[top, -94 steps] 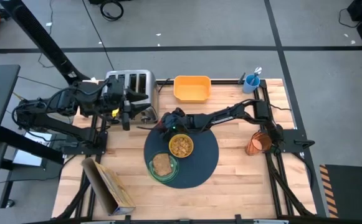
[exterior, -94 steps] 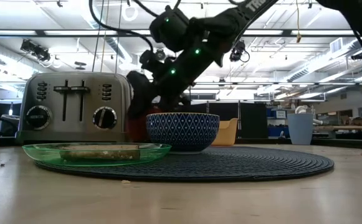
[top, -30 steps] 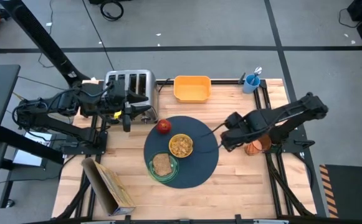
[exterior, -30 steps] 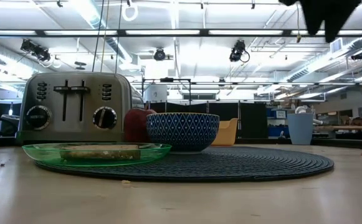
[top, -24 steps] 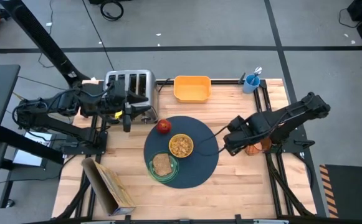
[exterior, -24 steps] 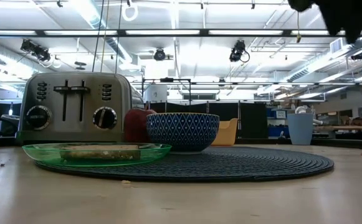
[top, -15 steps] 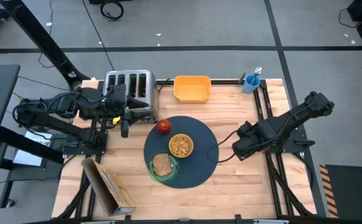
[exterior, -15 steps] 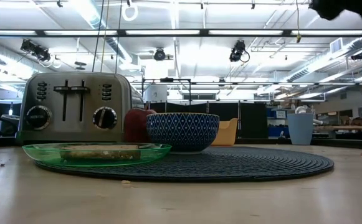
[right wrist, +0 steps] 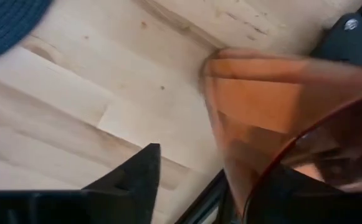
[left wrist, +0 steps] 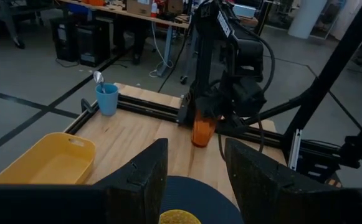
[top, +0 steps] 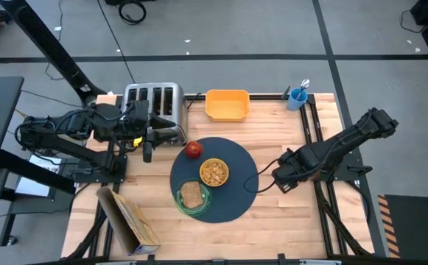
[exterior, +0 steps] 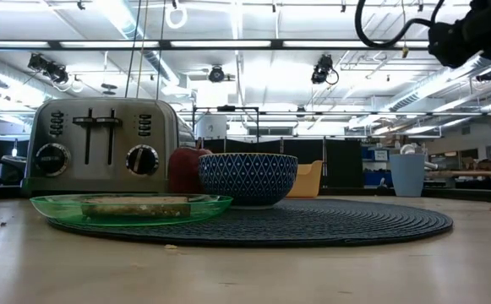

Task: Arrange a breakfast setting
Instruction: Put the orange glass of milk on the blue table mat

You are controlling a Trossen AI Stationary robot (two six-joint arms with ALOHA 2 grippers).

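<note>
the right gripper [right wrist: 199,180] has come down over the cup [right wrist: 261,112], jaws closing around it; left jaws open.

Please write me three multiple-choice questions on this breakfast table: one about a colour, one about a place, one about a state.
1. What colour is the plate under the toast?
A. white
B. green
C. red

2. Where is the apple?
A. on the mat, near the bowl
B. in the bowl
C. on the plate

3. How is the left gripper?
A. shut on the toast
B. shut on the apple
C. open, holding nothing

Answers:
1 B: the low view shows a clear green rim around the toast.
2 A: the high view shows the apple on the dark mat, next to the bowl.
3 C: the left wrist view shows its two fingers apart with nothing between them.
</note>
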